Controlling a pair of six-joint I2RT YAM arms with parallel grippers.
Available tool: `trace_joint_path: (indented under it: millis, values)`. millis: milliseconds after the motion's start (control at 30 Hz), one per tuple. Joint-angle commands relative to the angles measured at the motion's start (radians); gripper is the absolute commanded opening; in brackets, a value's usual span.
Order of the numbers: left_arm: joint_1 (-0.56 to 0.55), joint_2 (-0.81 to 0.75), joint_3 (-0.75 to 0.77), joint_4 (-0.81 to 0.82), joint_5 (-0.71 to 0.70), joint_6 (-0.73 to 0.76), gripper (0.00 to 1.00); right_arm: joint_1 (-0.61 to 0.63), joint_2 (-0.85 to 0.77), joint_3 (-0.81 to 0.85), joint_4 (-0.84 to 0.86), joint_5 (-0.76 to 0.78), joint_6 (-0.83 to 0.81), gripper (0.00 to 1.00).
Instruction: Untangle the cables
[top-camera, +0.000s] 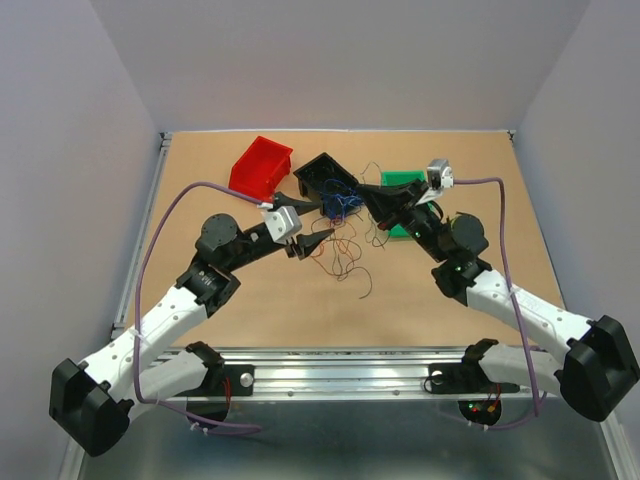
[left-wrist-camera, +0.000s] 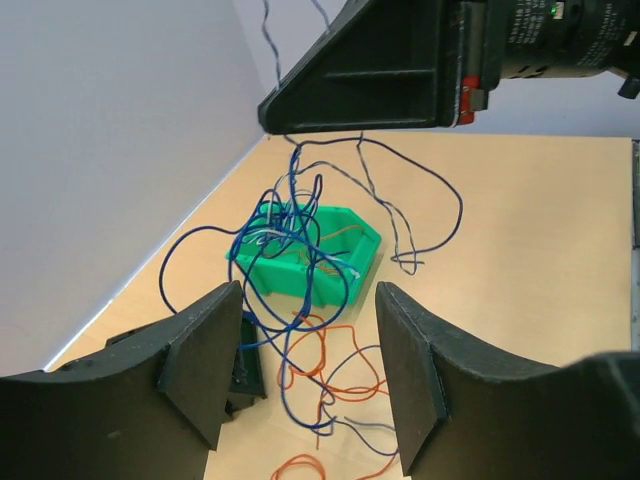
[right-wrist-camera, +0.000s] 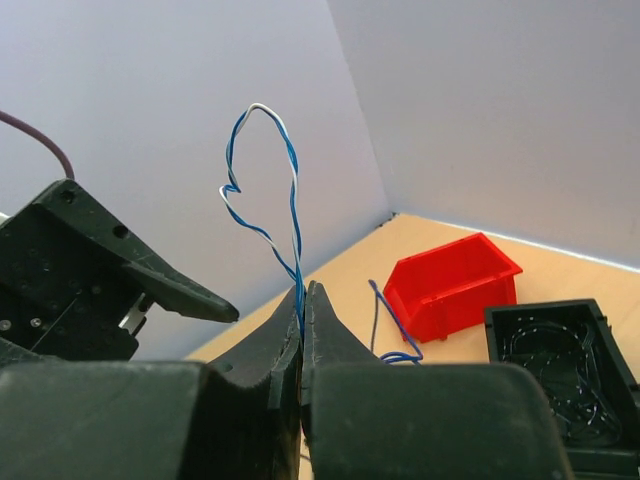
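looking from the near edge of the tabletop (top-camera: 250, 310) outward: closest to the arms is a scatter of loose orange and dark strands (top-camera: 338, 250), lying curly around the middle of the tabletop and mostly apart from the main knot. just past them the left gripper (left-wrist-camera: 310, 300) hangs with its jaws spread wide and nothing between them. the wires showing in the gap are further off, not pinched.

facing it is the right gripper (right-wrist-camera: 305, 295), jaws pressed fully together on a blue-and-white twisted wire (right-wrist-camera: 268, 175), which loops up above the fingertips. it's raised off the tabletop, and in the left wrist view several strands hang from it down into the cables (left-wrist-camera: 285, 235), a mostly blue knot draped over the black bin, toward the far edge and near the middle. the red bin (top-camera: 262, 165) and black bin (top-camera: 325, 175) sit along the far edge. the black one has a tangle of wires in it.

progress-wise i'd call it partway at best. some orange strands look free, but the blue bunch is one snarl and nothing looks sorted. what's left is teasing that clump apart strand by strand, probably with the open left one taking a second hold while the right pulls its wire clear.
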Motion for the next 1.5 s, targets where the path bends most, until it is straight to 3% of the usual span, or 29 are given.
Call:
trace_joint_path:
  millis: [0, 200, 400, 833, 933, 1067, 1200, 1467]
  values:
    - [-0.02, 0.012, 0.034, 0.034, 0.043, 0.041, 0.66, 0.004, 0.004, 0.007, -0.007, 0.029, 0.026, 0.0]
    - [-0.072, 0.055, 0.034, 0.013, 0.032, 0.097, 0.71, 0.004, 0.015, 0.014, -0.007, 0.043, 0.048, 0.01]
    - [-0.1, 0.115, 0.036, 0.025, -0.097, 0.156, 0.71, 0.004, -0.005, 0.003, -0.006, 0.061, 0.065, 0.01]
    - [-0.142, 0.149, -0.046, 0.188, -0.263, 0.265, 0.69, 0.004, -0.035, -0.009, -0.004, 0.032, 0.086, 0.01]
    - [-0.145, 0.163, -0.043, 0.195, -0.261, 0.278, 0.56, 0.006, -0.039, -0.01, -0.004, 0.025, 0.091, 0.01]
    - [-0.152, 0.181, -0.038, 0.198, -0.275, 0.298, 0.24, 0.004, -0.054, -0.016, -0.004, 0.026, 0.1, 0.0]
    - [-0.158, 0.183, -0.038, 0.191, -0.286, 0.314, 0.0, 0.004, -0.088, -0.035, -0.007, 0.048, 0.117, 0.01]
    - [-0.155, 0.18, -0.019, 0.191, -0.454, 0.251, 0.0, 0.006, -0.277, -0.064, -0.203, 0.253, 0.039, 0.0]
